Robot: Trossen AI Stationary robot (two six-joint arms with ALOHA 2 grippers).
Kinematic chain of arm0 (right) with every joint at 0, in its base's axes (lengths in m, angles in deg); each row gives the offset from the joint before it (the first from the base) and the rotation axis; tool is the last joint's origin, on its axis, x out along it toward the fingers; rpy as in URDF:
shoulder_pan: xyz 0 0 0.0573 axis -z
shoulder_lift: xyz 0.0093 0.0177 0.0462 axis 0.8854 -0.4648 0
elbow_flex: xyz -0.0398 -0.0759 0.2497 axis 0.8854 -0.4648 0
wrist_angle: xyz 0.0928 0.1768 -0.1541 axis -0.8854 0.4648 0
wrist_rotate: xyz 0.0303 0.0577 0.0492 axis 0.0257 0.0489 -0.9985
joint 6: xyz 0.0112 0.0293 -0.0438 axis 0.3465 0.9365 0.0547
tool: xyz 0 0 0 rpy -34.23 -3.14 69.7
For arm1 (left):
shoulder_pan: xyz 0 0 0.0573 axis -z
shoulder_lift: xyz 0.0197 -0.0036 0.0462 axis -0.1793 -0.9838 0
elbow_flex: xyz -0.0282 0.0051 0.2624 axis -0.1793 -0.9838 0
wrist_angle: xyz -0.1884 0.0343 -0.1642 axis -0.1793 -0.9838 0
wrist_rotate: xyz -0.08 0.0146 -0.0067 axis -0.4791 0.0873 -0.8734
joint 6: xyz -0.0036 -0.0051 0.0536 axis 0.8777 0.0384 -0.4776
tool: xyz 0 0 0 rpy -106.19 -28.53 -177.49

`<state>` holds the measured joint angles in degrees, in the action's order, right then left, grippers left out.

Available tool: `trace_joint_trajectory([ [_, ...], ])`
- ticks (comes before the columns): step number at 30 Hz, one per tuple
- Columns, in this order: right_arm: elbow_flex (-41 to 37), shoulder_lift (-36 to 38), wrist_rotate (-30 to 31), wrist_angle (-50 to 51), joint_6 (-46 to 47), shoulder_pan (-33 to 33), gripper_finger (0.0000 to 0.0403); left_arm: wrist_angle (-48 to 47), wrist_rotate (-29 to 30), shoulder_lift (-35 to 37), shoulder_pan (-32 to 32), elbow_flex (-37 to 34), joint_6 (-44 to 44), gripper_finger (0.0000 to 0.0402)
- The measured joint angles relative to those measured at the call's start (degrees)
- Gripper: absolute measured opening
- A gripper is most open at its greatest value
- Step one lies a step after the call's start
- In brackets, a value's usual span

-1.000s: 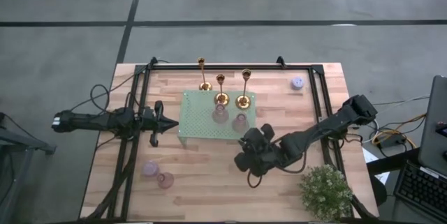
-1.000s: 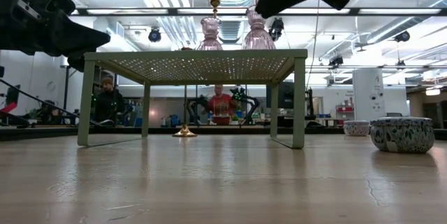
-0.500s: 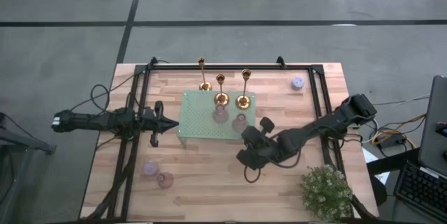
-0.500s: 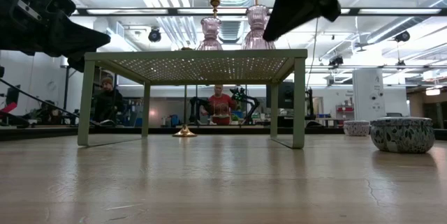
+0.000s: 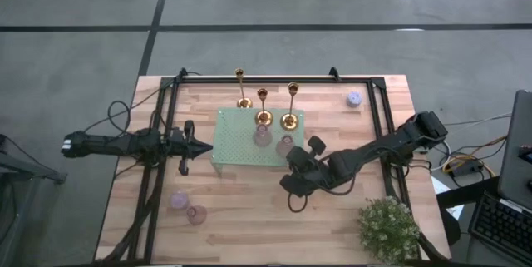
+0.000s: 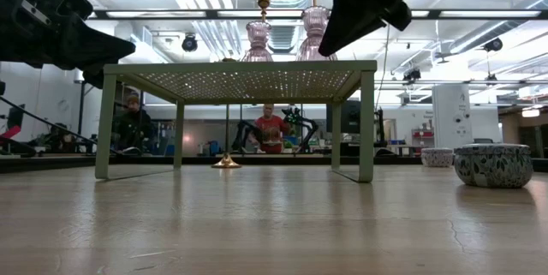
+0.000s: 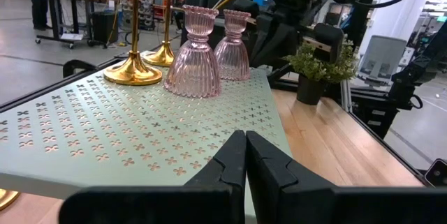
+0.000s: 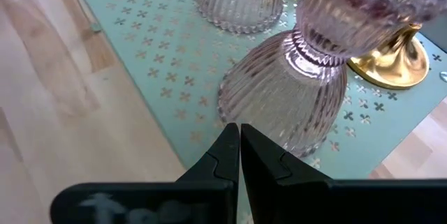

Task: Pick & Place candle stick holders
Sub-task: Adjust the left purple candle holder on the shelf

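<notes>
A low green stand [image 5: 241, 155] with a punched top sits near the middle of the table [image 5: 249, 225], and it looks like the place where things are being gathered: two brass candlesticks [image 5: 263, 117] [image 5: 290, 121] stand upright along its far edge, and two ribbed pink glass holders [image 5: 262, 136] [image 5: 285, 145] stand just in front of them, the four packed close toward the stand's right half. A third brass candlestick [image 5: 243, 101] stands on the bare wood just beyond the stand's far left corner, so by my reading it has yet to be set up with the others. Loose small pieces lie apart: a lavender one [image 5: 354, 98] near the far right corner of the table, two pinkish ones [image 5: 188, 209] near the front left, and a potted plant [image 5: 388, 227] at the front right corner. The right gripper [image 8: 239, 135] has its fingers pressed together with nothing between them; its arm reaches in low from the right edge, bent at the elbow, and the fingertips point at the base of the nearer pink holder at the stand's front right corner, very close to it. The left gripper [image 7: 246, 140], fingers likewise together and empty, waits off the stand's left edge, its arm stretched level from the left side of the table and pointing across the stand's top.
</notes>
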<state>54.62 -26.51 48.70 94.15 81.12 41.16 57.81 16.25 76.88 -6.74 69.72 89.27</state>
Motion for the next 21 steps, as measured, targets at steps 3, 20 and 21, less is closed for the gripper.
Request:
trace_joint_trajectory([
  [3, 0.00, 0.00, 0.08, 0.04, -0.09, 0.37, 0.0008, 0.00, 0.00, 0.00, 0.01, 0.00, -0.01, 0.0014],
  [20, -0.02, 0.00, 0.70, 0.08, 0.28, 2.71, 0.0008, 0.02, 0.00, 0.00, -0.01, 0.00, -0.01, 0.0014],
  [21, -0.02, 0.00, 0.72, 0.08, 0.38, 2.81, 0.0008, 0.00, 0.00, 0.00, -0.01, 0.00, -0.01, 0.0014],
])
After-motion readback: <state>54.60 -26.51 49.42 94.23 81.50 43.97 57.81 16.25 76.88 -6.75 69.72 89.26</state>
